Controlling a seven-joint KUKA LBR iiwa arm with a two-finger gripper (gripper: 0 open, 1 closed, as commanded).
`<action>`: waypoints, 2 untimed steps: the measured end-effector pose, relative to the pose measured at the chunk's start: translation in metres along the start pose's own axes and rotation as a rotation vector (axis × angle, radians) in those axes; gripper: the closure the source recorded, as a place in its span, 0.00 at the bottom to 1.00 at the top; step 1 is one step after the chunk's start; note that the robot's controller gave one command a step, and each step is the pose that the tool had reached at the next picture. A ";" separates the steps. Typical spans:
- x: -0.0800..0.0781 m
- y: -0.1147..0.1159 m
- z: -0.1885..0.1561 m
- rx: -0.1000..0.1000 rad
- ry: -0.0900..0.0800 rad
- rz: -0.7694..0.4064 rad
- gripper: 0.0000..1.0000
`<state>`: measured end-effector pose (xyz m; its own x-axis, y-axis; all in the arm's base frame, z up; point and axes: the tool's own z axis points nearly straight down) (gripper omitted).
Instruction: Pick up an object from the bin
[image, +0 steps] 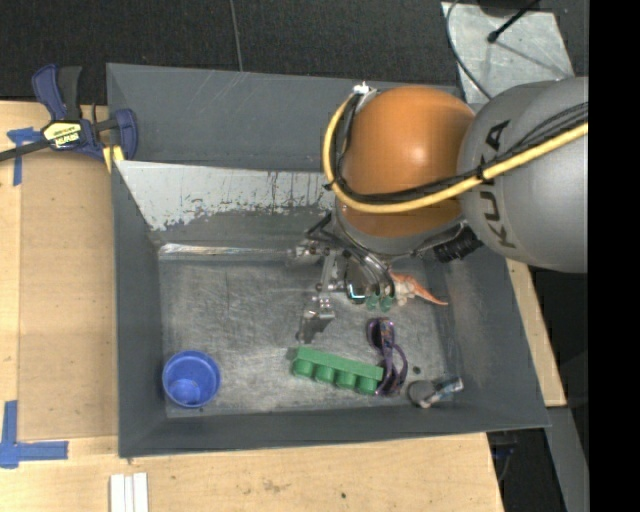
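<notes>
Grey metal bin (135, 330), scuffed floor, sloping walls. Gripper (345, 300) hangs mid-bin, fingers spread with nothing between them. Green studded block (337, 367) lies flat just near of it, right end against purple glasses (388, 350). It is probably light, stiff plastic, best pinched across its narrow width, left of the glasses. Blue cup (190, 378) stands well apart, left, with bare floor between.

Grey bin (135, 300): blue cup (190, 378), green block (337, 368), purple glasses (388, 350)
</notes>
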<state>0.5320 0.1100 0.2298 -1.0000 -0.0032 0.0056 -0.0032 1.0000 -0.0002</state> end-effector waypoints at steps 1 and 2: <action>-0.002 -0.001 -0.005 -0.001 -0.009 0.003 0.00; 0.007 -0.027 0.062 -0.002 -0.013 0.013 0.00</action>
<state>0.5247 0.0834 0.1679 -0.9999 0.0095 -0.0072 0.0095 1.0000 0.0020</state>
